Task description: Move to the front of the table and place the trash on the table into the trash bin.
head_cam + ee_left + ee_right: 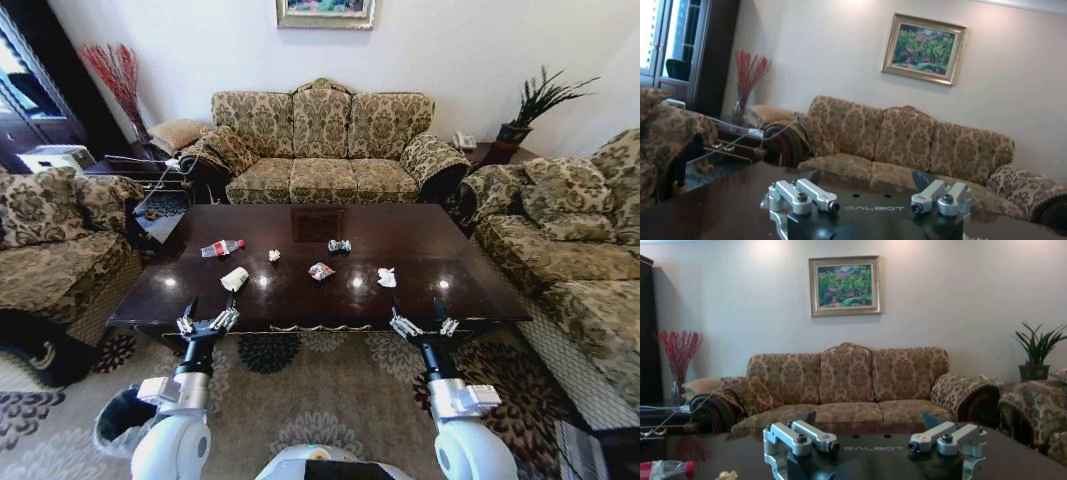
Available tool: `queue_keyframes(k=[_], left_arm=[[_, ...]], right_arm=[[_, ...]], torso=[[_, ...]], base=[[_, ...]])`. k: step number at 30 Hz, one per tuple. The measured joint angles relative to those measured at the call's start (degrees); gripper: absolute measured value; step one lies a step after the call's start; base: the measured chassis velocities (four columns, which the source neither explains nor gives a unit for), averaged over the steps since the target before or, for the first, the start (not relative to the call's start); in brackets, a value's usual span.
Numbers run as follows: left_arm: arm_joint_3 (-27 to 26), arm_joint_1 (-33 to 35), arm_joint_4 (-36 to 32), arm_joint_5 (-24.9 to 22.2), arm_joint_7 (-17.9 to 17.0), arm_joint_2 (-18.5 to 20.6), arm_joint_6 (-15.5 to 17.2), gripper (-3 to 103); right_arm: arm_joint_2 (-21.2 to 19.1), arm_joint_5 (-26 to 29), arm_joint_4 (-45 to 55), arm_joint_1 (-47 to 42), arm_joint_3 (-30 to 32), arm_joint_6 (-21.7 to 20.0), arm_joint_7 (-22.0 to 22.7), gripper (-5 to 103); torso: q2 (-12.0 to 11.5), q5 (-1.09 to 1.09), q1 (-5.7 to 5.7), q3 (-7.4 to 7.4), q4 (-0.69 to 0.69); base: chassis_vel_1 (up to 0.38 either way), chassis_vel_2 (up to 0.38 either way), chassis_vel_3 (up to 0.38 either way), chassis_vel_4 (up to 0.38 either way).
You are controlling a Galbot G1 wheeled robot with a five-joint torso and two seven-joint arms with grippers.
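Head view: table (300,290) spans the middle, its near carved edge just ahead of both grippers; sofa (325,150) behind the far edge, armchairs close on either side, leaving narrow lanes at the table's ends; open patterned carpet (330,390) between robot and table. Left gripper (207,320) hangs at the near-left edge, fingers spread wide, holding nothing; right gripper (420,318) at the near-right edge, likewise wide and empty. Trash on the tabletop: bottle (221,247) lying on its side toward the left; paper cup (234,279) tipped over, just beyond the left gripper; small yellowish scrap (274,255) and a wrapper (339,245) nearer the centre; crushed can (320,271) mid-table; white tissue (387,277) just beyond the right gripper. Trash bin (118,425) on the carpet at lower left, beside the left arm, apart from the table.

Left wrist view: left gripper (867,200) wide open over dark tabletop; sofa and framed painting (923,48) ahead.

Right wrist view: right gripper (873,440) wide open; bottle's red label (663,470) and yellowish scrap (725,474) at the lower corner, off to the gripper's left side; potted plant (1037,352) far right.
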Motion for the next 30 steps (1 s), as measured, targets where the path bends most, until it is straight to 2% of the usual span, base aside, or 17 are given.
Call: queue_keyframes(k=[5,8,14,21,26,30], left_arm=[[-0.2,0.1,0.1,0.0,-0.1,0.1,0.0,92],[-0.3,0.1,0.1,0.0,-0.1,0.0,0.1,96],[-0.4,0.0,0.3,0.0,-0.1,-0.1,0.2,94],[-0.4,-0.2,0.7,0.0,-0.2,-0.3,0.4,92],[-0.6,-0.7,1.7,0.0,-0.3,-0.1,0.7,97],[-1.0,-1.1,2.6,-0.1,-0.7,0.2,1.3,95]], right_arm=[[0.3,-0.6,-0.2,0.0,-0.4,0.5,0.1,100],[0.3,-0.6,-0.1,0.1,-0.6,0.5,0.1,100],[0.3,-0.6,-0.1,0.3,-0.7,0.5,0.1,100],[0.2,-0.6,-0.5,0.6,-0.7,0.7,0.2,100],[0.1,-0.4,-1.3,1.5,-0.9,0.7,0.3,100],[0.1,0.1,-1.8,1.9,-1.3,1.0,0.4,100]], torso=[[0.0,0.0,0.0,0.0,0.0],[0.0,0.0,0.0,0.0,0.0],[0.0,0.01,0.0,0.0,0.0],[0.0,-0.01,0.0,0.0,0.0],[0.0,-0.01,0.0,0.0,0.0],[0.0,0.02,0.0,0.0,0.0]], base=[[0.0,0.0,0.0,0.0],[0.029,0.015,-0.019,-0.015],[0.134,0.089,-0.143,-0.106],[0.24,0.218,-0.231,-0.225],[0.294,0.292,-0.289,-0.29],[0.334,0.331,-0.331,-0.344]])
